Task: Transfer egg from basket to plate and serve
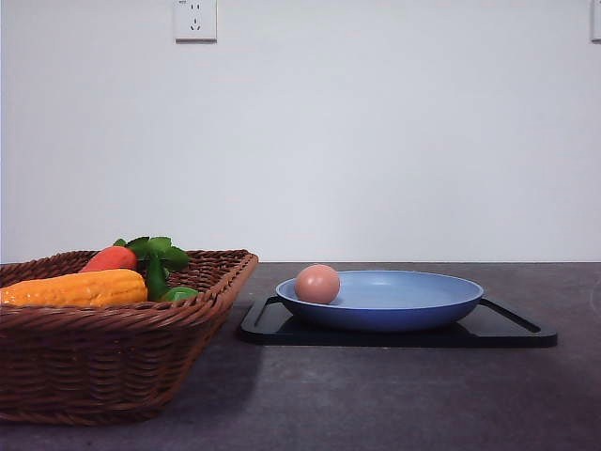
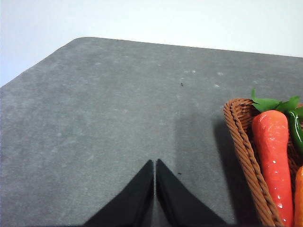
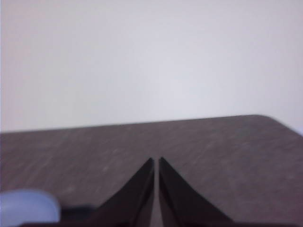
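Resting inside the plate (image 1: 404,293), at about 9 o'clock against its rim, you have the egg (image 1: 317,284), tan-pink, smooth and whole. The plate, light blue and shallow, sits on a flat black tray (image 1: 512,331), and the tray lies on the dark grey tabletop (image 1: 376,404). At 9 o'clock from the tray in the front view you find the basket (image 1: 113,362), brown wicker with a braided rim, its near corner just beside the tray's edge; whether they touch you cannot tell. The basket contains an orange-red carrot (image 1: 109,258) with green leaves (image 1: 156,250), a long yellow-orange vegetable (image 1: 80,288) lying across the front, and a small green item (image 1: 178,293) tucked against the leaves. A white wall socket (image 1: 195,19) sits on the wall at 12 o'clock above the basket. Your left claw (image 2: 155,166) has its two black fingers pressed together, tips meeting, over bare tabletop with the basket corner and carrot off to its 3 o'clock, well apart from the tips. Your right claw (image 3: 155,163) is likewise pressed together, holding nothing, over the tabletop; a blurred pale blue edge of the plate shows at its 8 o'clock.
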